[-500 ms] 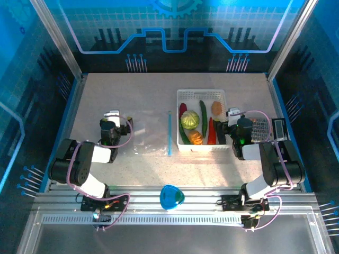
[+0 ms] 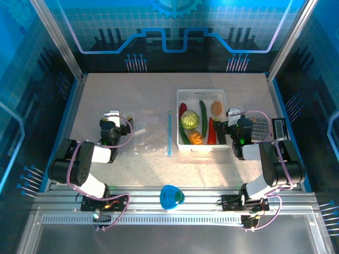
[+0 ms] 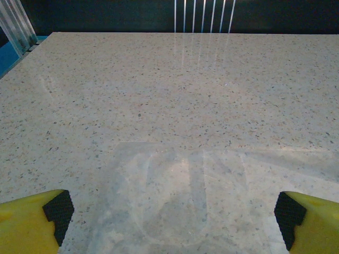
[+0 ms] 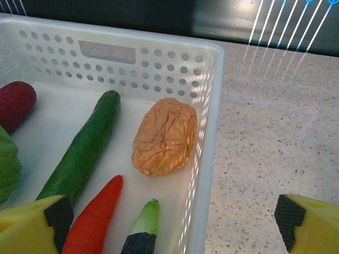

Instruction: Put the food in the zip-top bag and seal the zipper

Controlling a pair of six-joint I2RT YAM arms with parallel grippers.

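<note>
Food [image 2: 197,123]: small toy vegetables lying loose in the white basket [image 4: 139,53], on the right half of the table [image 2: 127,92]; none is in the bag yet.
Tan piece [image 4: 164,137]: wrinkled and rounded, close to the basket's right wall; probably light and firm, best pinched across its narrow width.
Cucumber [image 4: 85,151] and red chili [image 4: 99,216]: long, smooth, likely slippery; grip mid-length, across the shaft.
Cabbage [image 2: 189,120]: the bulkiest item, apt to roll; needs the jaws at their widest.
Zip-top bag [image 3: 175,196]: clear, thin film lying flat on the table, left of the basket; floppy, so it will likely slide or crumple if pushed. Lift one layer near the mouth.
Zipper [image 2: 169,133]: straight light-blue strip on the bag edge facing the basket, just beside it but apart; the stiffest part, so the likeliest place to take hold.
Left gripper [image 3: 175,211]: spread wide, holding nothing, low over the bag's end away from the zipper.
Right gripper [image 4: 175,214]: spread wide, holding nothing, astride the basket's right wall near the tan piece.
</note>
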